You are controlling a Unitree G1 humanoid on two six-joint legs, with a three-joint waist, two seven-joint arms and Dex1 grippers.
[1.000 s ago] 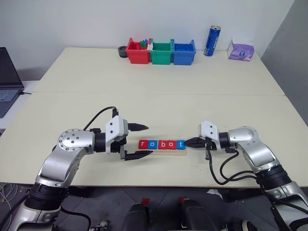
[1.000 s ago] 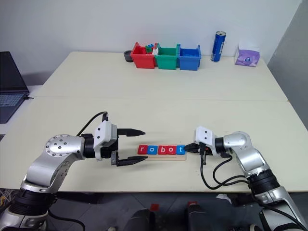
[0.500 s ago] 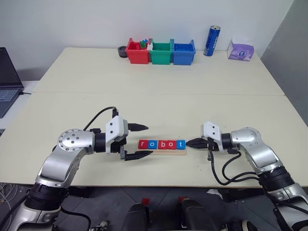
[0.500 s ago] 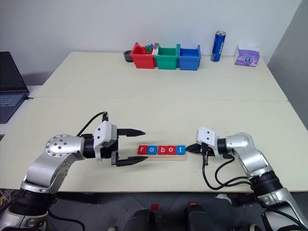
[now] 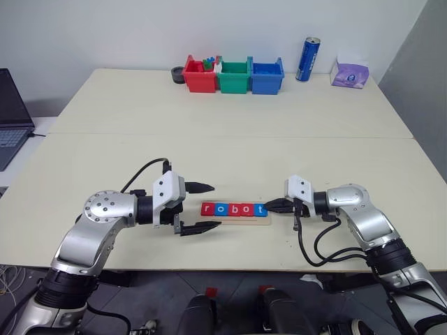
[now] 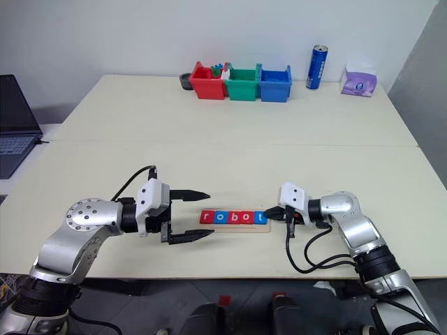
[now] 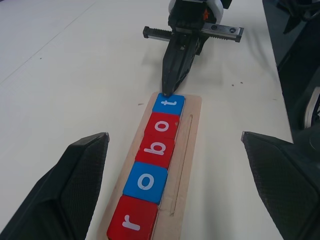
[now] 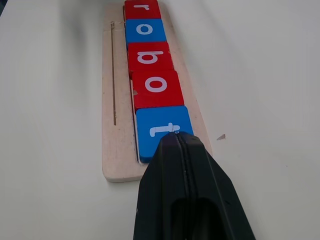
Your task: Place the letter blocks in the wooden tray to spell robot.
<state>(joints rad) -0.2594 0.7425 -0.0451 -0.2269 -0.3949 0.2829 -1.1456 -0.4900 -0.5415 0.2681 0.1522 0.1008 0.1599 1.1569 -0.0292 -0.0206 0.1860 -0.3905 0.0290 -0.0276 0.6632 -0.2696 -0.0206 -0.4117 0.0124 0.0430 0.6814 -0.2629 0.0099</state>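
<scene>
The five letter blocks point(image 7: 155, 145) lay in a row on the wooden tray point(image 7: 186, 150) near the front edge of the table point(image 5: 223, 146), spelling robot: red r, blue o, red b, red o, blue t point(image 8: 162, 131); the right gripper point(image 7: 170, 90), fingers pressed together and holding nothing, had its tip at the t block's outer edge; the left gripper point(image 5: 198, 207) hovered spread wide and empty just beside the r end.
</scene>
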